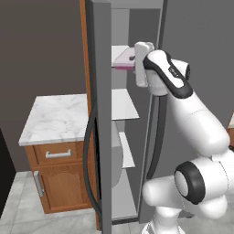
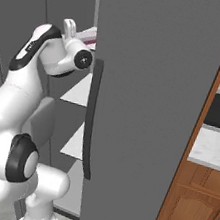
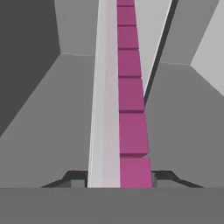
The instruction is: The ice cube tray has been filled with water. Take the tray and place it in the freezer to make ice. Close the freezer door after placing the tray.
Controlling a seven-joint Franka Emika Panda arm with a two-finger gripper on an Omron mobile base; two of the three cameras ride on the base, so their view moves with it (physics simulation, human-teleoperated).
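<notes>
Dark gripper (image 3: 120, 177) fingertips clamp the ice cube tray (image 3: 124, 100) by its near end, the jaws closed on its thin body. The tray's long axis runs straight away from the hand into the freezer (image 1: 119, 137), magenta cells along one side and a pale face along the other. From the left base camera it lies flat at the top white shelf (image 1: 119, 51). The freezer door (image 1: 101, 114) stands open beside a marble-topped wooden cabinet (image 1: 57, 116) on a grey tiled floor (image 1: 27, 221).
</notes>
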